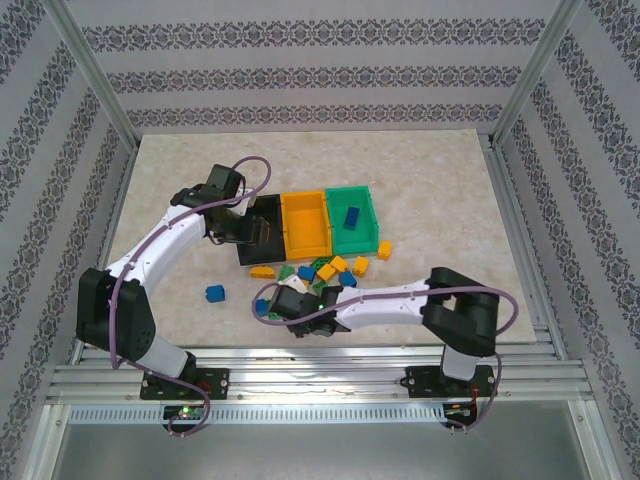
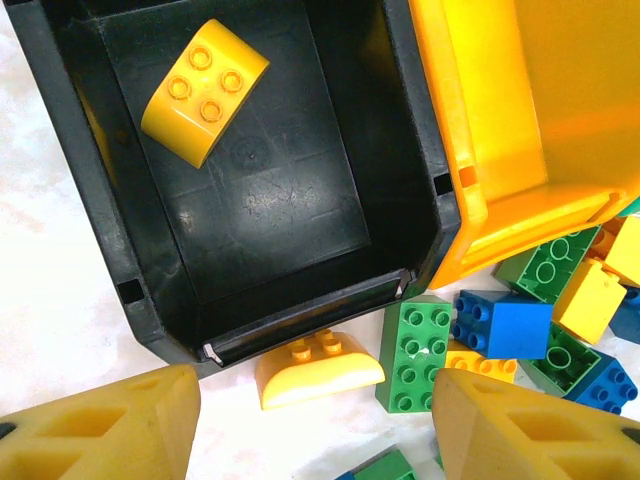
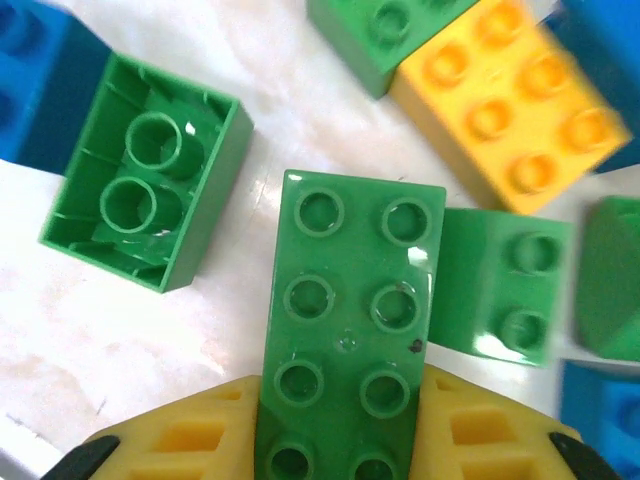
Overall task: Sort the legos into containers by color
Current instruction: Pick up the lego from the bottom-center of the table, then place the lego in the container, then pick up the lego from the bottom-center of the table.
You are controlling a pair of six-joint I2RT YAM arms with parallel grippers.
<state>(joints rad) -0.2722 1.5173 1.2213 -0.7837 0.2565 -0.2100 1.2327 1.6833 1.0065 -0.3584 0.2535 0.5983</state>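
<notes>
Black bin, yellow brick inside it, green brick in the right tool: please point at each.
black bin [image 2: 290, 220]: left wrist view, bare floor.
yellow brick [image 2: 205, 92]: left wrist view, studded top.
green brick [image 3: 345, 330]: right wrist view, studded top.

Crowded legos [image 1: 325, 270] close around the right tool [image 1: 295, 303] (bare table [image 1: 450, 220] rightward, apparently)

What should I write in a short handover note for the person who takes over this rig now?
Left gripper: open, empty, over the near wall of the black bin.
Right gripper: shut on a green brick at the pile.
Done: one yellow brick in the black bin, one blue brick in the green bin.
To do: the held brick, the pile in front of the orange bin, a lone blue brick to its left.
</notes>
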